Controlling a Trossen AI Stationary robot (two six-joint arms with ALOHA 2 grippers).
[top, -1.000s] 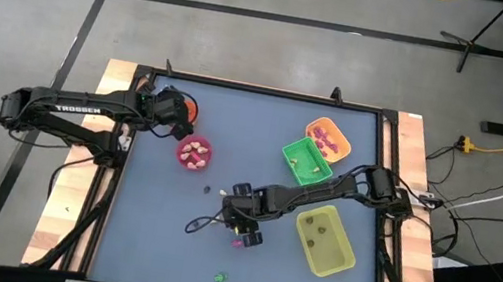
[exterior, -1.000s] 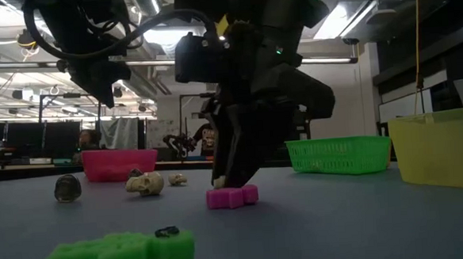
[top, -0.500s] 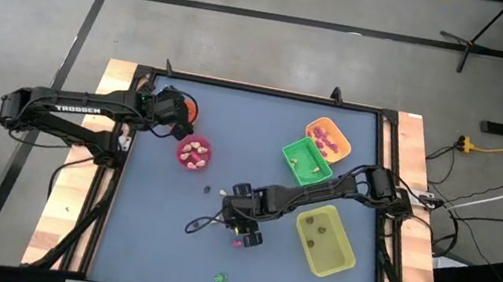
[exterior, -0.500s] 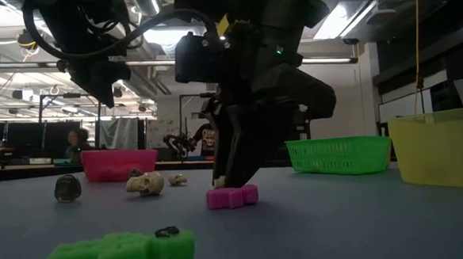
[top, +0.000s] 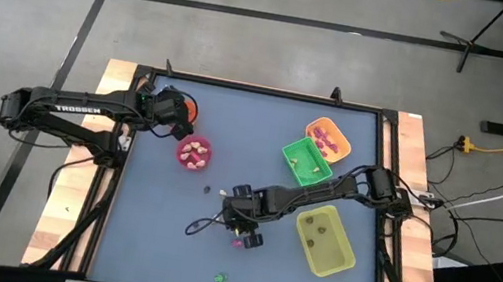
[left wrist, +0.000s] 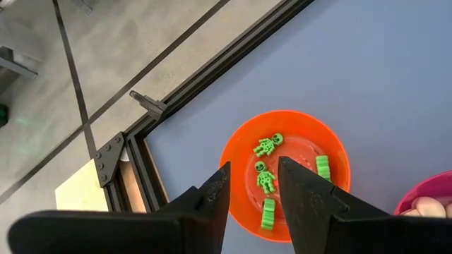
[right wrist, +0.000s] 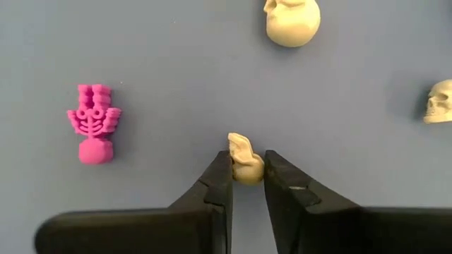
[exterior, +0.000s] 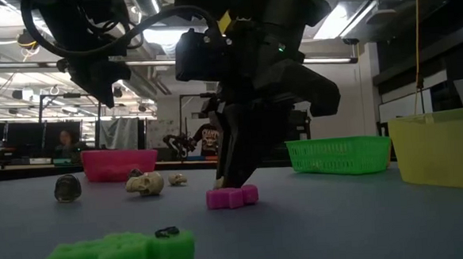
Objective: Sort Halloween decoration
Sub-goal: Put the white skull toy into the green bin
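right hand (right wrist: 246, 176) is lowered to the surface (top: 154, 247), pinched on a cream trinket (right wrist: 245, 159) | pink skeleton piece (right wrist: 93, 122) is seen lying nearby, 2 cream skulls (right wrist: 292, 21) farther off (all loose) | left hand (left wrist: 253, 194) is held over orange cup (left wrist: 332, 152), slightly spread, nothing gripped

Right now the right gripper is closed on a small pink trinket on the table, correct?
Not quite: the right gripper is closed on a small cream-white trinket. The pink trinket lies apart, untouched, as the right wrist view shows.
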